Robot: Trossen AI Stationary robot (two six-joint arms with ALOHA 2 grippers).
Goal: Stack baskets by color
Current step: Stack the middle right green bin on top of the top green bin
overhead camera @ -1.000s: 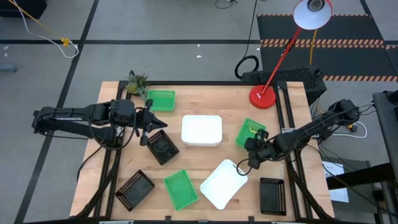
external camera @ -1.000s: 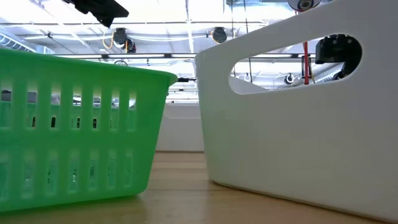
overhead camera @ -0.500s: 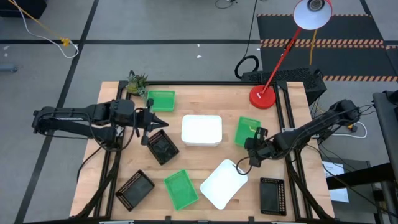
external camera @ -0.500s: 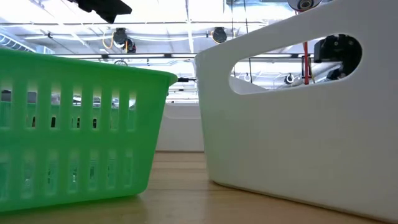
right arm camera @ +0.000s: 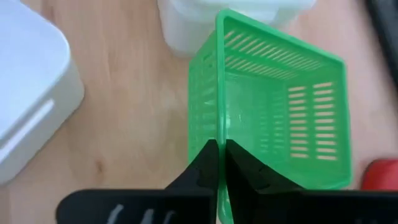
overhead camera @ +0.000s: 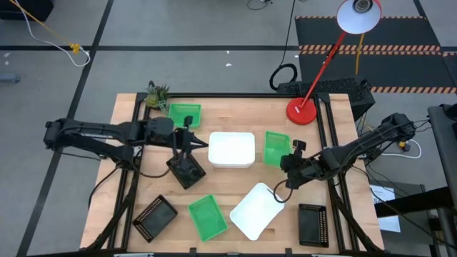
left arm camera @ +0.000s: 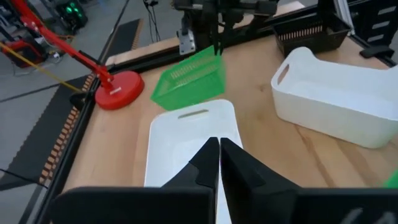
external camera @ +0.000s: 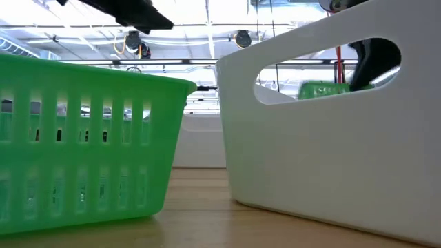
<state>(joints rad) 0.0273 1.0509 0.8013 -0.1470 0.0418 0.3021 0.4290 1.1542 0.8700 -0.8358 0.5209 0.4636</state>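
Wooden table [overhead camera: 235, 114]: right gripper [overhead camera: 293, 158] pinching green basket [overhead camera: 276, 148] rim (left gripper [overhead camera: 187, 141] pressed together, empty), next likely handing it to the left gripper.

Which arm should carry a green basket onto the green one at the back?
Left, after a handover from the right. The right tool is shut on the rim of a green basket, lifted and tilted. The left tool is shut and empty, just left of the middle white basket.

Eight baskets show on the surface, apparently: two white baskets [overhead camera: 231, 149] [overhead camera: 257, 210], three green [overhead camera: 276, 148] [overhead camera: 185, 114] [overhead camera: 208, 217], three black mesh [overhead camera: 187, 170] [overhead camera: 154, 217] [overhead camera: 313, 224]. All lie apart. The green one by the middle white basket is tilted.
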